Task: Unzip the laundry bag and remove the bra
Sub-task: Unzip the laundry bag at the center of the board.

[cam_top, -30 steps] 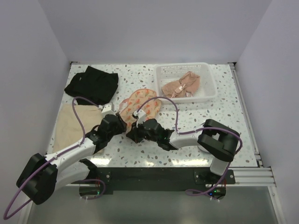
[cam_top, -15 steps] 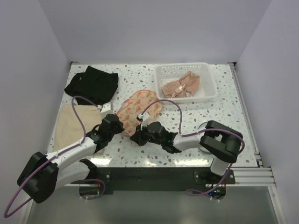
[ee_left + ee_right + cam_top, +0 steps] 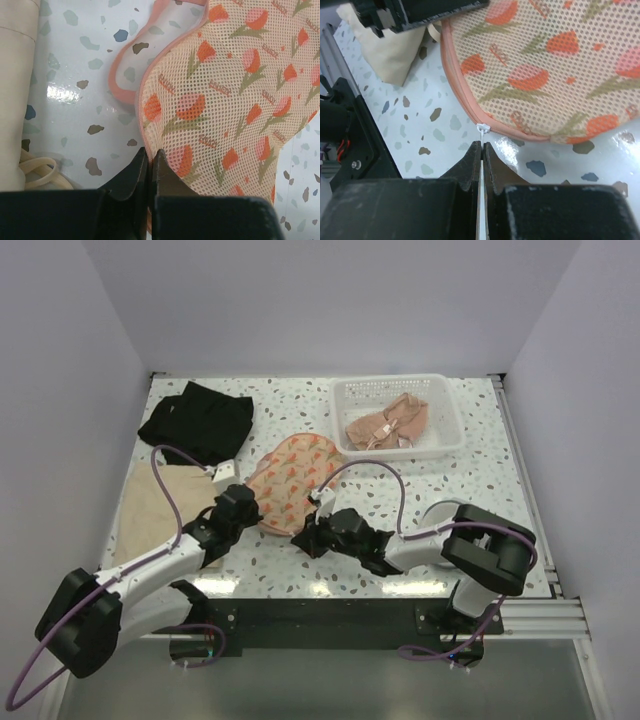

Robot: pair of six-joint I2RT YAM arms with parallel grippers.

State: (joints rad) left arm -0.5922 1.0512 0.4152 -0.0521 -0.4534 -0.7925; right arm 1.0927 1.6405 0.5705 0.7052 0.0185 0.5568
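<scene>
The left gripper [image 3: 151, 154] is pinched shut on the pink rim of the bag [image 3: 235, 100] at its near left edge, the right gripper [image 3: 481, 146] is clamped on the white zip pull [image 3: 483, 129] at the bag's near edge, and the basket [image 3: 445, 405] stands beyond the bag's far right.

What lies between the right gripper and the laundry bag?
In the right wrist view, a thin white zipper pull bridges the gap, running from the pink rim of the laundry bag into the shut right gripper.
</scene>
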